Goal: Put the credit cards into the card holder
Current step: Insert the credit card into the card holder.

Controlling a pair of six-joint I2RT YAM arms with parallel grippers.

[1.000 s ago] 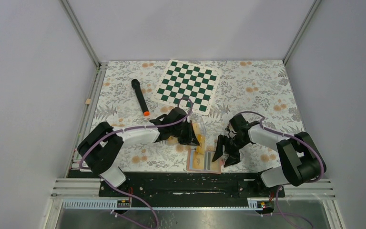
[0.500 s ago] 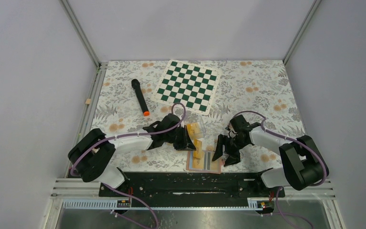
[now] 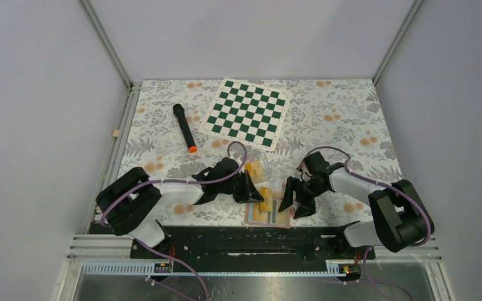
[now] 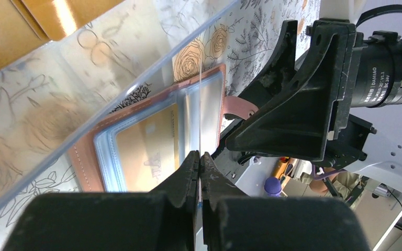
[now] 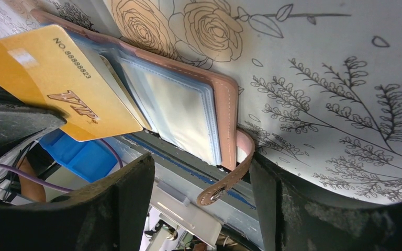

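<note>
Left gripper (image 4: 199, 159): fingers pinched almost together on the thin edge of a yellow-orange plastic credit card (image 5: 57, 78). The printed face shows to the right wrist camera, and one corner overlaps the holder's pockets.

Tan-brown leather-like folding card holder (image 3: 268, 215): lies open at the table's near edge, clear bluish pockets up. A yellowish card (image 4: 146, 149) shows behind one pocket's film.

Right gripper (image 5: 201, 167): jaws spread wide, holding nothing, straddling the holder's edge and its snap tab (image 5: 229, 180). Cannot tell whether it touches.

Clear plastic compartment box (image 4: 57, 120) sits just beside the left gripper, with more yellow cards (image 4: 42, 15) inside.

Farther back on the floral cloth (image 3: 339, 119): green-white chessboard (image 3: 246, 113), black stick with orange tip (image 3: 184, 128).
</note>
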